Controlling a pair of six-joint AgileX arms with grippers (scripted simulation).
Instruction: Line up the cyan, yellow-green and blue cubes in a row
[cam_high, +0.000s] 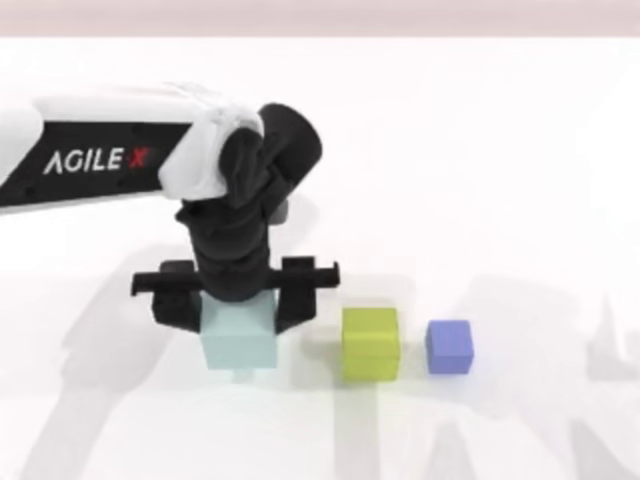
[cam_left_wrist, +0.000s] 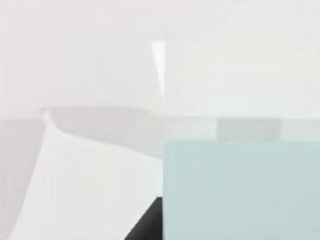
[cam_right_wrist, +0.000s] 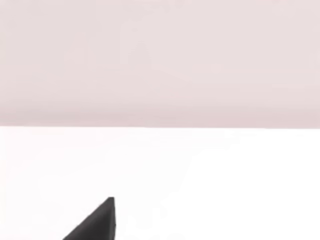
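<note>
My left gripper (cam_high: 238, 318) reaches down over the pale cyan cube (cam_high: 240, 345) and is shut on it, one dark finger on each side. The cyan cube fills the near corner of the left wrist view (cam_left_wrist: 240, 190), with one finger (cam_left_wrist: 150, 225) against its edge. To its right on the table sit the yellow-green cube (cam_high: 370, 343) and then the small periwinkle blue cube (cam_high: 449, 346), roughly in one line with narrow gaps between them. Of my right arm, only one dark fingertip (cam_right_wrist: 102, 222) shows over bare table, with nothing close beside it.
The white table (cam_high: 500, 180) stretches to a pale back wall (cam_right_wrist: 160, 60). My left arm's white and black links (cam_high: 100, 160) come in from the left edge. Grey arm shadows lie across the table's front.
</note>
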